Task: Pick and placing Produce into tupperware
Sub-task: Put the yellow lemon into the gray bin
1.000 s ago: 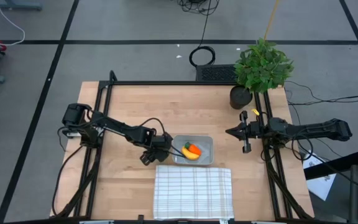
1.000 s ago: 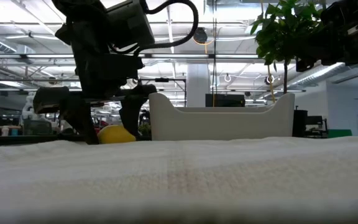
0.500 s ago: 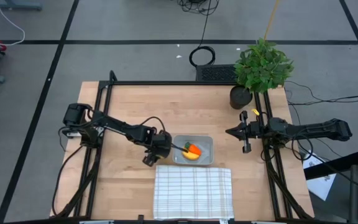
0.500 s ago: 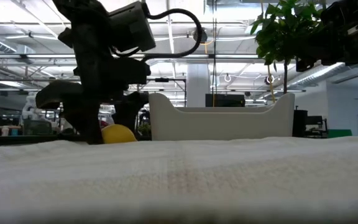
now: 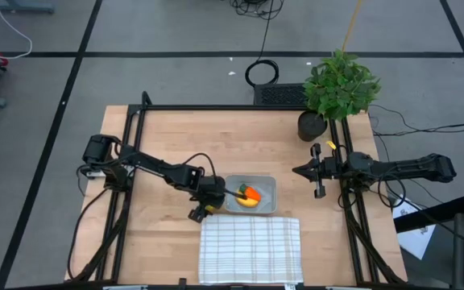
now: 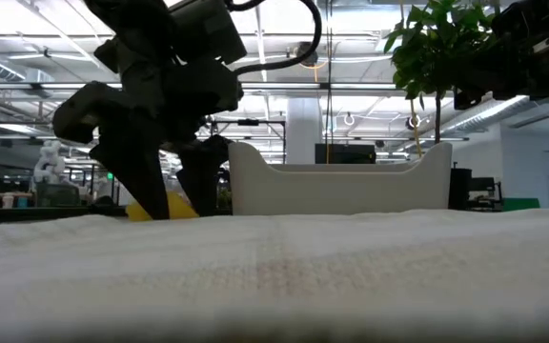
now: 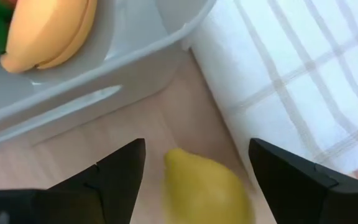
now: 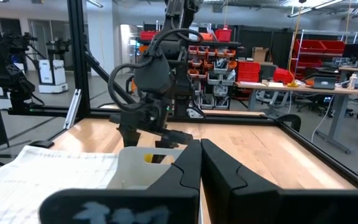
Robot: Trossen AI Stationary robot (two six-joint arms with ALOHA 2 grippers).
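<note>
A small yellow lemon-like fruit (image 7: pixel 207 186) lies on the wooden table, just off the near left corner of the translucent tupperware (image 5: pixel 270 184). My left gripper (image 5: pixel 205 209) points steeply down over it and is open, one finger on each side of the fruit; I see no finger touching it. In the low view the fruit (image 6: pixel 163 209) shows partly behind a finger. A yellow banana (image 7: pixel 51 34) and an orange carrot (image 5: pixel 252 192) lie inside the tupperware. My right gripper (image 5: pixel 299 171) waits shut at the table's right side, well above the table.
A white grid-patterned cloth (image 5: pixel 250 250) lies flat at the near edge, right next to the fruit and the tupperware. A potted green plant (image 5: pixel 338 87) stands at the far right corner. Bare wood stretches to the left and far side of the tupperware.
My left gripper has rolled at the wrist over the lemon-like fruit, so its fingers now straddle it along a different line. It has stayed open and over the same spot.
</note>
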